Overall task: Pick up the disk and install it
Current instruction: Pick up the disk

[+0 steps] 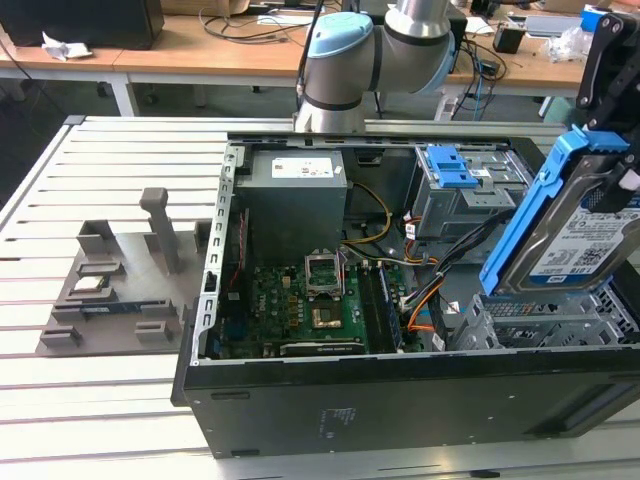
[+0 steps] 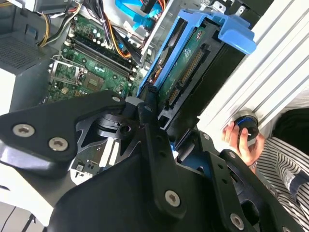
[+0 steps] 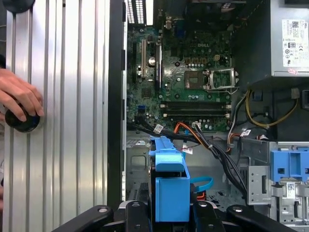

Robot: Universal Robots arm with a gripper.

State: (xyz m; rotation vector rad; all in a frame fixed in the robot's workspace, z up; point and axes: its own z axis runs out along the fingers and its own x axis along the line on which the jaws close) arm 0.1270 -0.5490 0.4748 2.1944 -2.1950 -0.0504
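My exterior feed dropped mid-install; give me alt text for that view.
The gripper holds the disk, tilted in its blue bracket, above the drive cage at the open computer case's end on the exterior view's right. The motherboard lies exposed; a grey fixture sits on the table.

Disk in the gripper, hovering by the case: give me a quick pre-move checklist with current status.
1. Grip on the disk: ok, gripper is shut on its blue bracket.
2. Disk attitude: not ok, it hangs tilted above the drive cage, not level.
3. Cables near the bay: cannot tell whether they block the path.
4. Person's hand on a black knob on the table beside the case: not ok, close to the work area.
5. Open case: ok, interior is exposed.
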